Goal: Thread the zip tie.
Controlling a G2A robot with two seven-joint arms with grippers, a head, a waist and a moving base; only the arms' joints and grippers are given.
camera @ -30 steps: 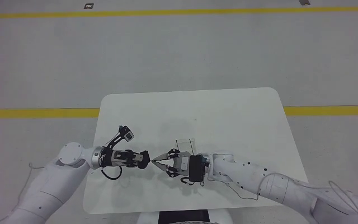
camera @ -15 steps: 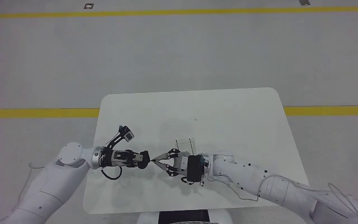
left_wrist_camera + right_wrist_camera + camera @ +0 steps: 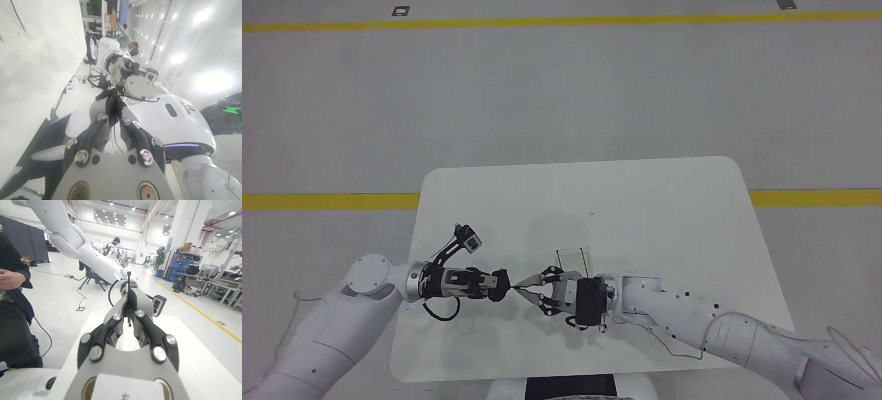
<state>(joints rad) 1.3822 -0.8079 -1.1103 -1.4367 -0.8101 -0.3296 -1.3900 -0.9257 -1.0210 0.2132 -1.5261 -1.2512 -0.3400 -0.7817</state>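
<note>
Zip tie pinched in closed right hand; left hand closed, contents unclear. Risk: thin tie twists in pinch, misfeeds.

This is a large robotics workshop hall. In the top view, yellow tape lines cross the grey floor along the frame's upper edge and through its middle, behind a white table. The right wrist view shows a tall column, shelving with blue bins, cluttered workbenches and another humanoid robot far back.
</note>
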